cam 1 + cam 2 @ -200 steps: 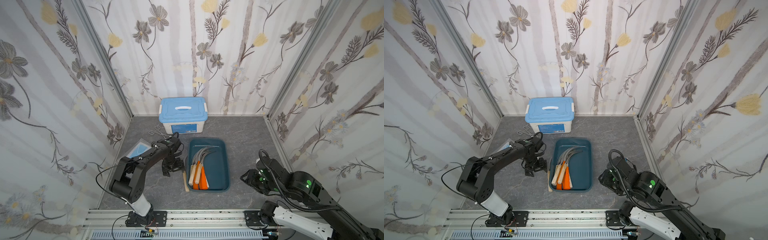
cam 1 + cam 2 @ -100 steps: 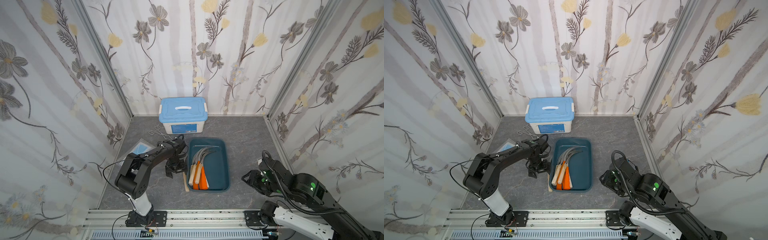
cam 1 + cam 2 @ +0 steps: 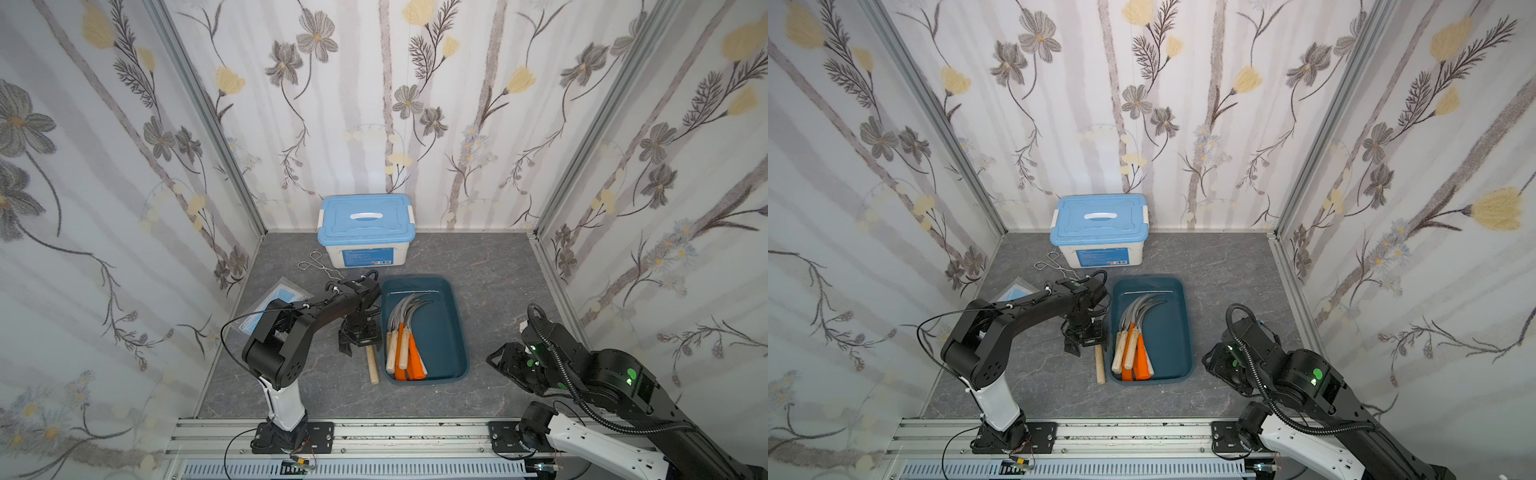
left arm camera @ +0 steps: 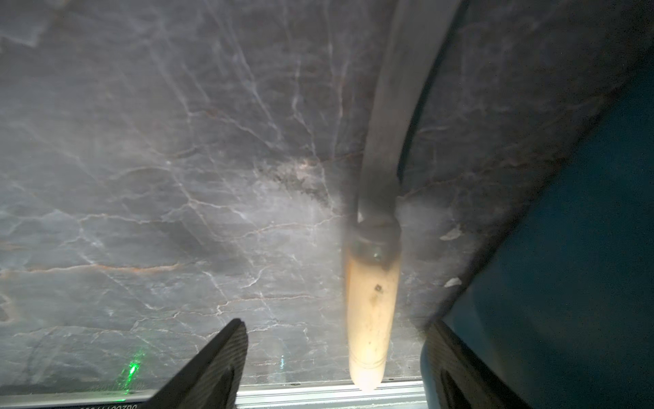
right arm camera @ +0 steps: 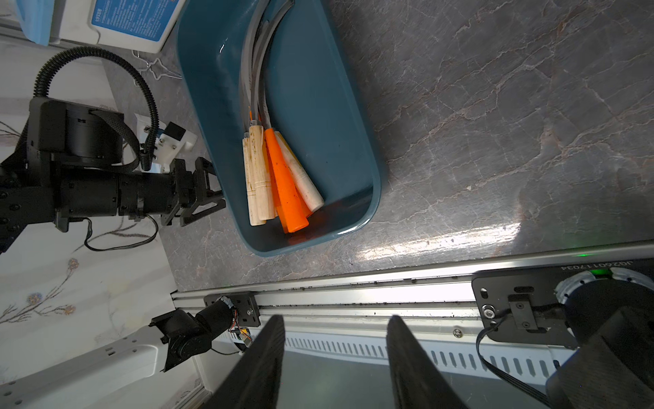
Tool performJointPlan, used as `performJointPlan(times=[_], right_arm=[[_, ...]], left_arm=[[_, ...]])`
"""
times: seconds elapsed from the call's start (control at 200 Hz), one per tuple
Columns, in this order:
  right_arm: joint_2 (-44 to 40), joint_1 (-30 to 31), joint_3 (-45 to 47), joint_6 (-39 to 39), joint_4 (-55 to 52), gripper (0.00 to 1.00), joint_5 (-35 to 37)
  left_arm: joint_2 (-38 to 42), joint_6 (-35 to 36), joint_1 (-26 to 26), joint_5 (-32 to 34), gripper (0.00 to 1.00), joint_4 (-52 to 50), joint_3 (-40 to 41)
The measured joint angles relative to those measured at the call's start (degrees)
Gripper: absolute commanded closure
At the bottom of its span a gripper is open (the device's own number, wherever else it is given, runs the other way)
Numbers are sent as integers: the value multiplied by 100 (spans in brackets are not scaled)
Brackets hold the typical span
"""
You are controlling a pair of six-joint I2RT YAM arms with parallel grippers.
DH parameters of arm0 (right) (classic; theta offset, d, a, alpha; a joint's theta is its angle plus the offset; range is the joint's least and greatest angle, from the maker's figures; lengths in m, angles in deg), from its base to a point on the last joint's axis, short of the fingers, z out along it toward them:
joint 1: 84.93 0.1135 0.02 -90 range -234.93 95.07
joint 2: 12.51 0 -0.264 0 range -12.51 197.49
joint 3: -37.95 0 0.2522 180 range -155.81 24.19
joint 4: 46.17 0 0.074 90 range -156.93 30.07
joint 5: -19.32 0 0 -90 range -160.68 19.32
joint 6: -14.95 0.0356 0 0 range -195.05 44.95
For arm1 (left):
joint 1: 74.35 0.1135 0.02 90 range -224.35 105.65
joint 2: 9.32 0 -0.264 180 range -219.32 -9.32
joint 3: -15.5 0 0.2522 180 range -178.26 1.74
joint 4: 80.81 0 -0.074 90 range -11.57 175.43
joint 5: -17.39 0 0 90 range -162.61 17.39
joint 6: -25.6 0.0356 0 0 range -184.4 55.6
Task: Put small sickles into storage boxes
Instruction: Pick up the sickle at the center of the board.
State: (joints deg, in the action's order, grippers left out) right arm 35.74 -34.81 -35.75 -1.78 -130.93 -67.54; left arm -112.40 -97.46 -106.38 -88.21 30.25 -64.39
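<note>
Small sickles (image 3: pixel 401 340), bundled lot: lying inside the storage tray (image 3: pixel 440 332), a shallow dark teal open tray sitting mid-table, crowded along its left side with pale wooden and orange handles pointing toward the near rail and grey blades curving toward the far end; they are overlapping, so the exact count cannot be told. The right wrist view is showing the same bundle (image 5: pixel 272 170) resting against the tray wall (image 5: pixel 318 88). Loose sickle (image 3: pixel 372 366), wooden handle: lying on the grey marbled table (image 3: pixel 498 270) just outside the tray's left long side, handle toward the rail. In the top views its blade is passing out of sight beneath the gripper. Left gripper (image 3: pixel 359 344): hovering low over this loose sickle, fingers (image 4: pixel 219 354) standing wide apart to either side of the handle (image 4: pixel 369 311), which is sitting nearer the tray-side finger with a gap showing on both sides; that view is blurred. Right gripper (image 5: pixel 336 329): hanging right of the tray near the rail, well apart from it, fingers parted with nothing between them. White box with blue lid (image 3: pixel 365 228): standing at the back wall. Wire tongs (image 3: pixel 318 266): lying beside that box. Blue packet (image 3: pixel 274 303): lying at the left wall.
</note>
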Motion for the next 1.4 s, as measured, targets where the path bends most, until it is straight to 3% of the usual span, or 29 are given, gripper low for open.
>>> performJointPlan(times=[0.739, 1.229, 1.399], right_arm=[[-31, 0, -28, 22, -22, 51, 2], [-79, 0, -28, 61, -22, 51, 4], [-76, 2, -42, 63, -24, 51, 4]], left_arm=[[-369, 11, -125, 229, 25, -13, -125], [-372, 116, -157, 317, 41, 11, -63], [-380, 116, -155, 343, 41, 7, -61]])
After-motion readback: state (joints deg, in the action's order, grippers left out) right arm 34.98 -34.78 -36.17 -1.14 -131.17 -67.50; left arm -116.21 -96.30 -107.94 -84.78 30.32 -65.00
